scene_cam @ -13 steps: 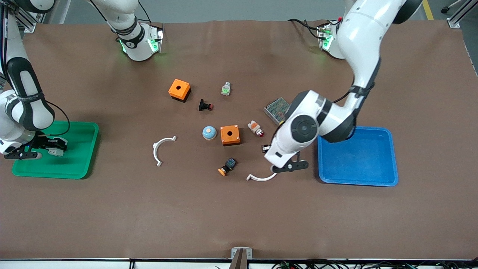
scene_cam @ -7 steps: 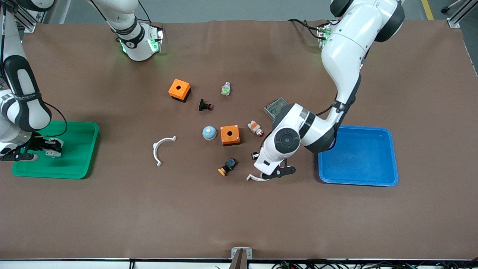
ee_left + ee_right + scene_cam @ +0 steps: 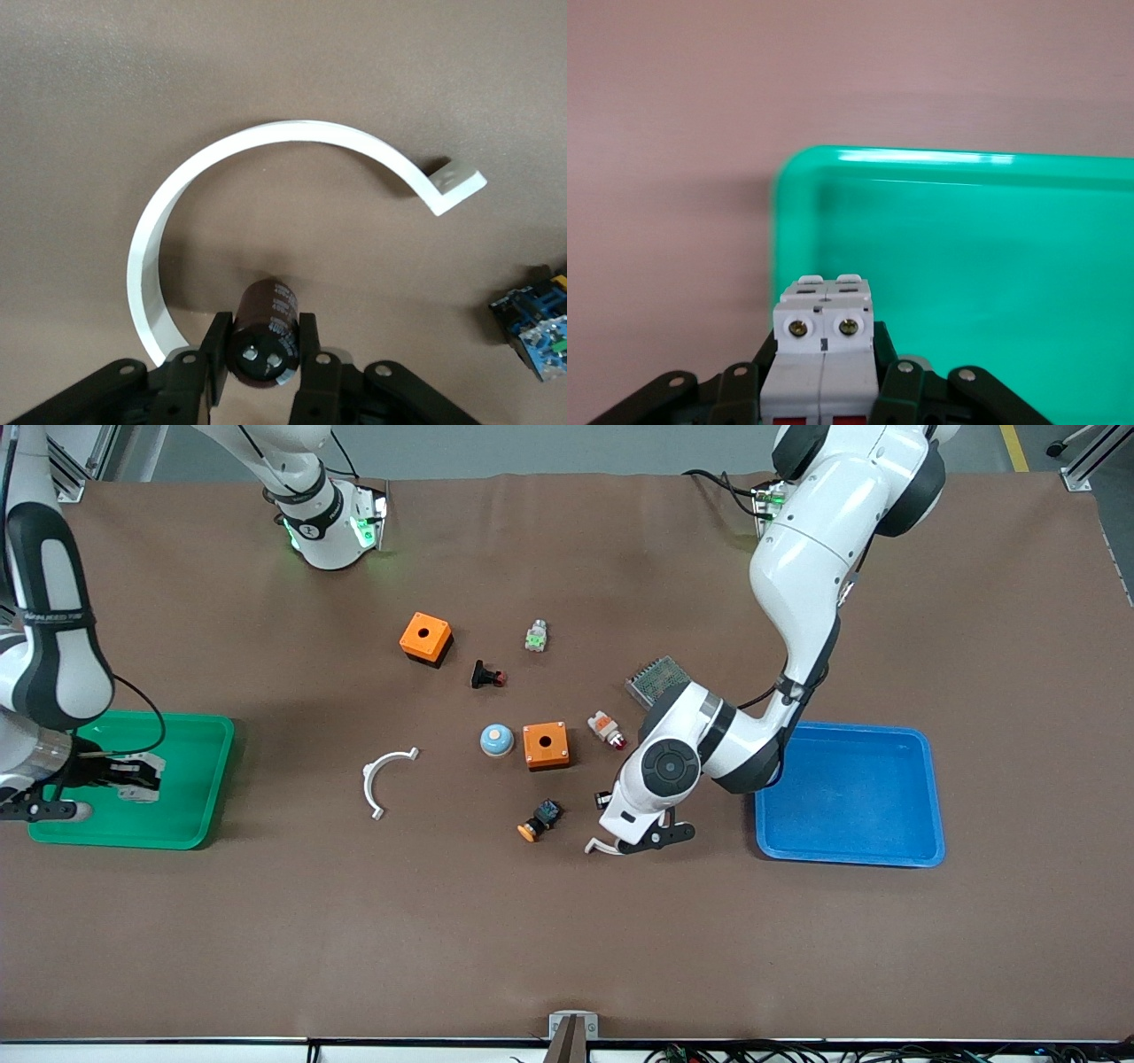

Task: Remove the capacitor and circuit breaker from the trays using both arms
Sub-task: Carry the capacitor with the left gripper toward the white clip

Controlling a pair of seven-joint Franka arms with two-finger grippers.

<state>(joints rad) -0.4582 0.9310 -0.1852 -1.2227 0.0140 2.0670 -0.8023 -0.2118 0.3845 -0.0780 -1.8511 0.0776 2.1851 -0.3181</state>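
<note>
Left claw (image 3: 261, 367) shifted over white clip (image 3: 266, 186), gripping capacitor (image 3: 262, 334)

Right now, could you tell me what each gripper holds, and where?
Left gripper: the capacitor, clamped across its round sides. Right gripper: the breaker, by its flat sides.

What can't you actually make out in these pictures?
- Front view: the capacitor, hidden under the left arm.
- Front view: the breaker, too small for detail.
- Right wrist view: the breaker's red levers, cut off by the picture's edge.
- Left wrist view: blue switch, cut off.
</note>
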